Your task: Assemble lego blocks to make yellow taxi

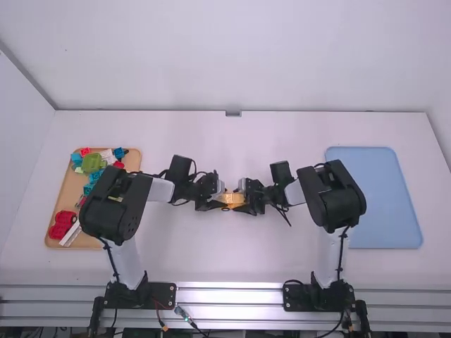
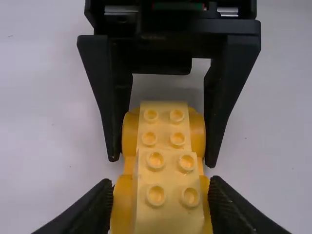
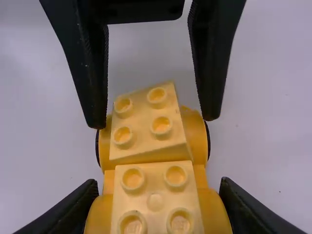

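Beyond the tabletop's (image 1: 225, 262) near edge, the tan tray (image 1: 68, 196) lies left and the blue mat (image 1: 373, 204) right. Well apart from both, the yellow taxi (image 1: 233, 199) sits mid-table, its ends pinched by the left tool (image 1: 221, 204) and right tool (image 1: 244, 205). Farther off, the tabletop runs on to its back edge at the wall (image 1: 232, 56).
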### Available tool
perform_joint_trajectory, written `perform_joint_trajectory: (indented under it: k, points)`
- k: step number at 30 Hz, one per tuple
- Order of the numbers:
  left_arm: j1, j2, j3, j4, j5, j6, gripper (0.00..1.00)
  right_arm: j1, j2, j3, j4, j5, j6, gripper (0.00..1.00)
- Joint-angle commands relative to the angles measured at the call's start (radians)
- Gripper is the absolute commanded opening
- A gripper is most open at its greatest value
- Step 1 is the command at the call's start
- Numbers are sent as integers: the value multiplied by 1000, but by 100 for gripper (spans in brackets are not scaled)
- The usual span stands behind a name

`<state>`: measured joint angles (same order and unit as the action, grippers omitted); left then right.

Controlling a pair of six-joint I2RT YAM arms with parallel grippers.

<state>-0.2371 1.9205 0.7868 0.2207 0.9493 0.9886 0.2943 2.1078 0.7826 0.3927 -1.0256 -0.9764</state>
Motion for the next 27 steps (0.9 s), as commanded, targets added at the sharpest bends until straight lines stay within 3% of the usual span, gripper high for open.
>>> perform_joint_trajectory:
  k: [1,3,6,9,17,20,21,22,23,24,25,27]
  points:
    - [-5,10,-8,-3,29,3,54,1,12,11,-5,4,-1,59]
    - [-5,10,-8,-3,29,3,55,1,12,11,-5,5,-1,59]
    - [-5,10,-8,1,29,3,46,1,12,11,-5,5,0,59]
    - [-5,10,-8,2,29,3,22,1,12,11,-5,5,-1,59]
    - [-6,10,-8,-3,29,-32,20,2,12,11,-5,5,-1,59]
    - [-5,10,-8,-7,29,-32,34,1,12,11,-5,5,-1,59]
    - [-6,10,-8,-7,29,-32,41,1,12,11,-5,5,-1,59]
    - [-6,10,-8,-6,29,-31,57,1,12,11,-5,5,0,59]
    - [-6,10,-8,-3,29,-31,65,1,12,11,-5,5,-1,59]
    - [-6,10,-8,-2,30,-31,68,1,12,11,-5,5,-1,59]
    - [-5,10,-8,2,30,-31,96,1,12,11,-5,5,-1,59]
    - [-5,10,-8,20,54,-31,99,1,12,11,-5,5,-1,62]
